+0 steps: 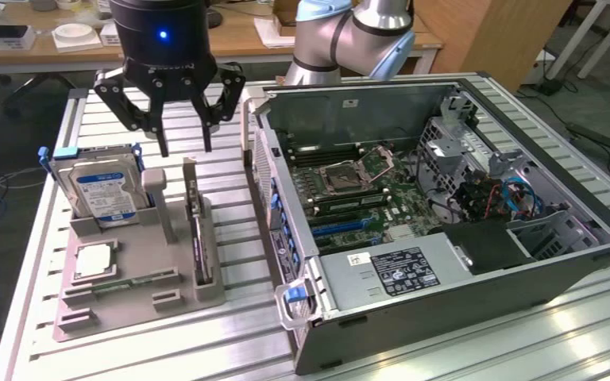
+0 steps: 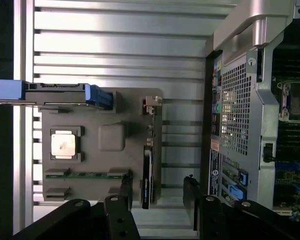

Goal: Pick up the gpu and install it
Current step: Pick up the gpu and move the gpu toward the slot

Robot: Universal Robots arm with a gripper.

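The gpu [image 1: 197,232] is a thin black card standing on edge in a slot of the grey holder [image 1: 167,300], its metal bracket at the far end. In the wrist view the gpu [image 2: 146,172] runs along the holder's [image 2: 112,137] side nearest the computer case. My gripper [image 1: 185,144] hangs open above the holder's nearer half, over the gpu's black card part and well clear of it, with nothing between its fingers. Seen from the wrist, the gripper [image 2: 157,192] has one dark finger on each side of the card's line.
A hard drive [image 1: 98,186] with a blue-and-white label stands upright in the holder. A square silver chip [image 1: 93,260] and a memory stick [image 1: 136,279] lie in it too. The open computer case [image 1: 443,214] lies on the exterior view's right, motherboard exposed. Everything rests on a slatted metal table [image 1: 178,341].
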